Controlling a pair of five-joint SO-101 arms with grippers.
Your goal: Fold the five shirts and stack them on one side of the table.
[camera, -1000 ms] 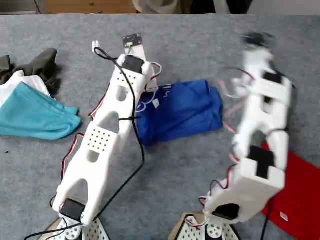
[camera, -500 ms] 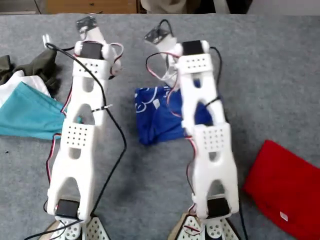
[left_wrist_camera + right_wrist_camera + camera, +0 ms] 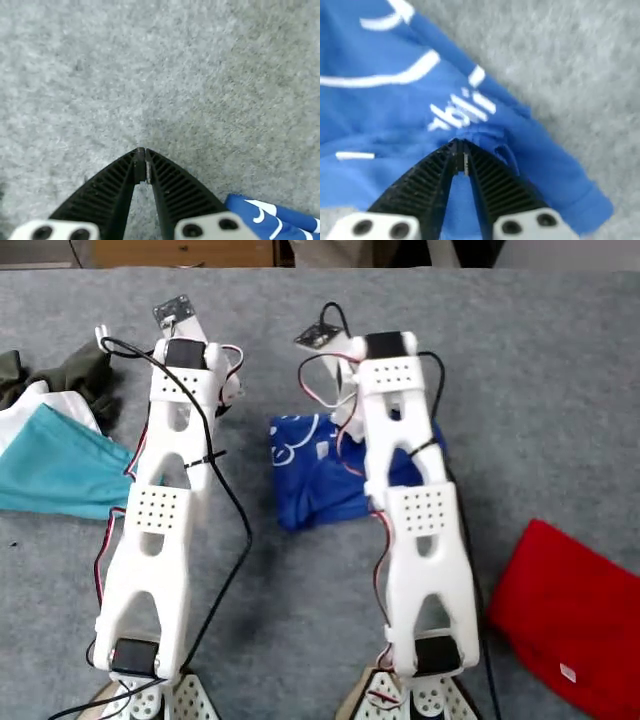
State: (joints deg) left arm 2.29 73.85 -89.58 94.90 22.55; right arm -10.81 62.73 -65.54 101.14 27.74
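**Ctrl:** L fingers, status?

**Op:** I see the left gripper (image 3: 140,156) clenched, tips pad to pad w/ only a hairline slit btwn them. The tips sit on or just above the grey table (image 3: 200,75); I can't tell which. Bare felt lies ahead of the tips and to both sides.

**Ctrl:** Any cloth near them?

**Op:** A corner of the blue shirt (image 3: 272,220) w/ white print shows back by the base of one finger, apart from the tips.

**Ctrl:** R fingers?

**Op:** The right gripper (image 3: 459,151) is also squeezed closed, tips meeting. They're right over the blue shirt, at its white lettering. A small pucker of fabric sits just ahead of the tips. I can't tell if any cloth is pinched or if the tips just rest on it. The shirt edge and grey felt are further out beyond the tips.

**Ctrl:** Other shirts?

**Op:** From the high cam, the blue one lies bunched mid-table, partly under the R arm. The teal shirt (image 3: 60,465), white shirt (image 3: 22,412) and olive shirt (image 3: 85,368) are heaped together well off to the outer side of the L fingers. The red shirt (image 3: 570,615) lies well apart from the R fingers, back twd that arm's base on its outer side.
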